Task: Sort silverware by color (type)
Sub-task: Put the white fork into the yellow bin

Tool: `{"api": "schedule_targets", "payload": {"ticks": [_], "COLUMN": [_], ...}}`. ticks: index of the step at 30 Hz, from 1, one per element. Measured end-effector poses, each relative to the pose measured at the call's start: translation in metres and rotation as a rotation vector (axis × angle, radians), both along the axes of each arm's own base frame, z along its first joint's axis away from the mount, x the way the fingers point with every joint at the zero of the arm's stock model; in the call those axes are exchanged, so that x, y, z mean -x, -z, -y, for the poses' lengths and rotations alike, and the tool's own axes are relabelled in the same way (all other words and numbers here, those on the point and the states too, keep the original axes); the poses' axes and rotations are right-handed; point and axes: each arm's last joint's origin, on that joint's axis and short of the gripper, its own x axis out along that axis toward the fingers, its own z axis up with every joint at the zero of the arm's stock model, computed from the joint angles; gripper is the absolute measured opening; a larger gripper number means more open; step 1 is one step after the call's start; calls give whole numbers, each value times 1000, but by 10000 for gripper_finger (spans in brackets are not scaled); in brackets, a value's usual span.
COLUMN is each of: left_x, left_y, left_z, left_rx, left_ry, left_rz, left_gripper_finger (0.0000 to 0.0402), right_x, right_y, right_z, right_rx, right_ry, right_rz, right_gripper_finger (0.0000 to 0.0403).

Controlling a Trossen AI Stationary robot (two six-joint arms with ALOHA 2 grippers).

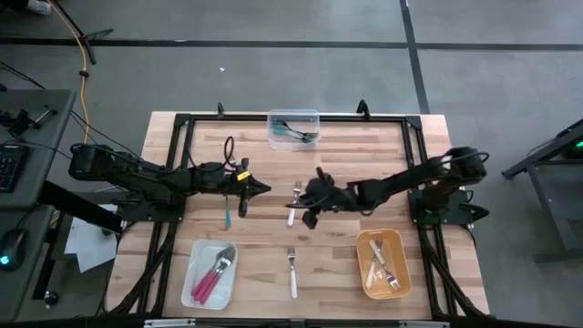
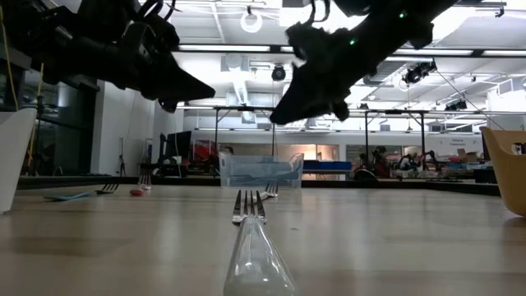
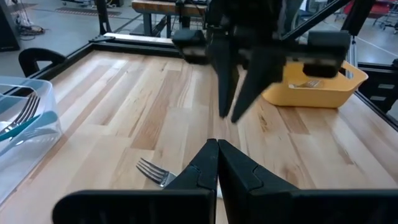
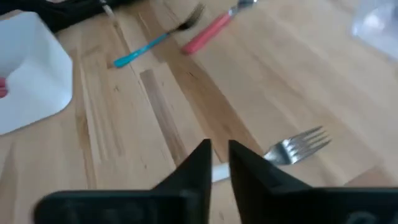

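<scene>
White-handled metal fork (image 4: 292,149) lies under the slightly parted right gripper (image 4: 216,158); closing off-centre could flick it away. Left gripper (image 3: 217,163) is clenched empty.

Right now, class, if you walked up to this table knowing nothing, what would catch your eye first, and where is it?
Two dark arms meet over the middle of the wooden table, the right tool hovering over a white-handled fork, the left tool shut beside it. Three bins stand out next: a white tray of pink forks at the near left, a yellow bin at the near right, a clear tub at the far edge.
</scene>
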Motion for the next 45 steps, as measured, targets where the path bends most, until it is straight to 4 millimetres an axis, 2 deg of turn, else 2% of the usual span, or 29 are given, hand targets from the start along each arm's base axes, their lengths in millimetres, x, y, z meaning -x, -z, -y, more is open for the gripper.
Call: {"api": "schedule_targets", "payload": {"ticks": [6, 11, 15, 20, 27, 33, 38, 45], "left_x": [0, 0, 0, 0, 0, 1, 1, 1], "left_y": [1, 1, 1, 1, 2, 2, 2, 2], "left_z": [0, 0, 0, 0, 0, 0, 0, 0], "left_rx": [0, 0, 0, 1, 1, 1, 1, 1], "left_ry": [0, 0, 0, 0, 0, 0, 0, 0], "left_rz": [-8, -6, -9, -13, -20, -22, -23, -23], "left_gripper_finger": [0, 0, 0, 0, 0, 0, 0, 0], "right_x": [-25, -40, -52, -65, -58, -54, -54, -55], "right_y": [16, 34, 46, 52, 59, 51, 45, 46], "right_z": [-1, 4, 10, 15, 21, 24, 30, 55], "right_rx": [-83, -107, -121, -127, -84, -15, 47, 113], "right_ry": [77, 179, 232, 250, 247, 198, 88, -200], "right_rz": [-53, -239, -318, -332, -463, -605, -695, -738], "right_gripper_finger": [136, 172, 173, 160, 148, 147, 147, 147]}}
